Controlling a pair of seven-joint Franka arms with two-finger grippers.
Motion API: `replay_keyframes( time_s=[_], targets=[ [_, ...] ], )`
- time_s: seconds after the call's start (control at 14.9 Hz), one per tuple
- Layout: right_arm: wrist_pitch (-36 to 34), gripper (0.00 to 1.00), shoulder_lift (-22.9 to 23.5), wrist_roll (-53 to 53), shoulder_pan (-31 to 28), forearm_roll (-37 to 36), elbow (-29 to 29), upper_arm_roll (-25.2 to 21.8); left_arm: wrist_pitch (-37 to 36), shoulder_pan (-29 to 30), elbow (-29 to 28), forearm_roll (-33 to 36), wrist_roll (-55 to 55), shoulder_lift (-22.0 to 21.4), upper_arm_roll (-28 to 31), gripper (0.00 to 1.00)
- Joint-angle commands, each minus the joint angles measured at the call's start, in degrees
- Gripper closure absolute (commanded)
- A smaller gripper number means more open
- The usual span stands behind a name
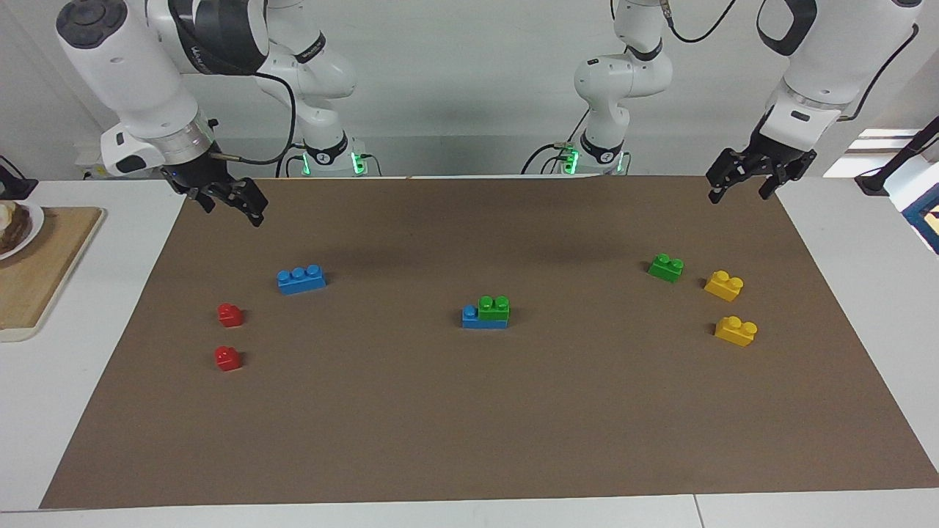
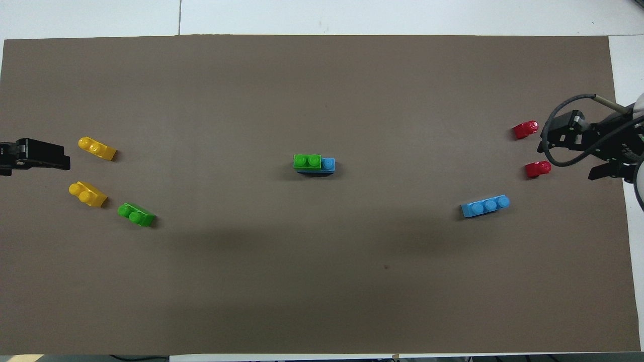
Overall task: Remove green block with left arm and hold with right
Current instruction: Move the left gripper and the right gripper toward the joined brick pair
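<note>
A green block (image 1: 494, 307) sits stacked on one end of a blue brick (image 1: 473, 319) at the middle of the brown mat; the pair also shows in the overhead view (image 2: 307, 161). A second green block (image 1: 665, 267) lies loose toward the left arm's end, also in the overhead view (image 2: 136, 214). My left gripper (image 1: 741, 194) hangs open and empty in the air over the mat's edge at its own end, seen from above (image 2: 45, 155). My right gripper (image 1: 231, 211) hangs open and empty over the mat's edge at its own end, seen from above (image 2: 573, 156).
Two yellow bricks (image 1: 724, 284) (image 1: 736, 330) lie beside the loose green block. A blue three-stud brick (image 1: 301, 279) and two small red bricks (image 1: 229, 314) (image 1: 227, 358) lie toward the right arm's end. A wooden board (image 1: 44, 271) with a plate (image 1: 15, 227) sits off the mat there.
</note>
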Motion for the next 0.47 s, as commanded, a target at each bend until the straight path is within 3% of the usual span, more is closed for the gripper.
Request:
replay_keyframes(
  time_s=[0.0, 0.13, 0.4],
  targets=[
    [3.43, 0.02, -0.46, 19.40, 1.09, 4.83, -3.14, 0.21, -0.98, 0.06, 0.50, -0.54, -1.30, -0.05, 0.20, 0.00],
    [4.40, 0.02, 0.86, 28.66, 1.52, 9.74, -3.23, 0.21, -0.54, 0.07, -0.20, -0.54, -4.72, -0.22, 0.20, 0.00],
    [7.46, 0.02, 4.64, 37.12, 1.17, 22.30, -4.54, 0.12, 2.61, -2.12, -4.58, -0.62, -16.90, -1.97, -0.24, 0.00]
  ],
)
